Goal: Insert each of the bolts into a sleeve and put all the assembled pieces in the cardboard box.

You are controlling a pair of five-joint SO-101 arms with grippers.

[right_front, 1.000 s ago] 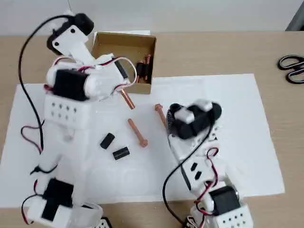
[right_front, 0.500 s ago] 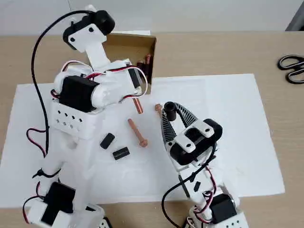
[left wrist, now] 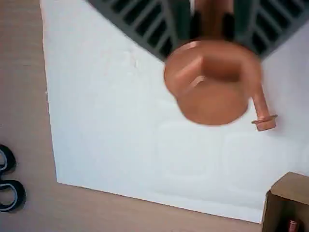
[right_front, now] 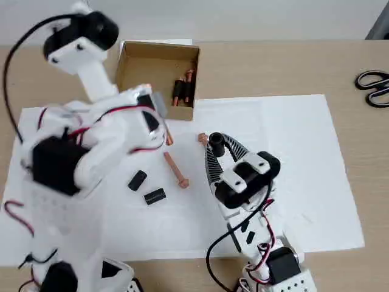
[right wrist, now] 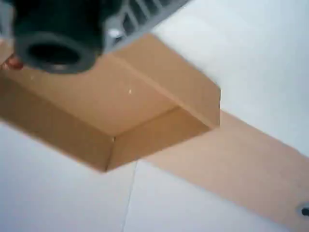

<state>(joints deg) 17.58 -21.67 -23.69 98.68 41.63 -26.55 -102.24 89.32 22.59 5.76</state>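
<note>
One white sheet (right_front: 292, 140) on wooden table (right_front: 273, 67), touching cardboard box (right_front: 149, 73); scissors (right_front: 374, 88) well apart from it. Left gripper (left wrist: 212, 21) clamping bolt (left wrist: 212, 84), right gripper (right_front: 217, 146) clamping sleeve (right wrist: 55, 46).

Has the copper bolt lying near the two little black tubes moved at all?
No. The bolt lies in the same spot, at the same angle, below the cardboard box.

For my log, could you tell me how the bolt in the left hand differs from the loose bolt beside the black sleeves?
The held bolt is clamped in the left hand, above the paper; the loose bolt lies flat on it. The held bolt is mostly hidden by the arm from above; the loose bolt shows full length. Both are copper-coloured.
</note>
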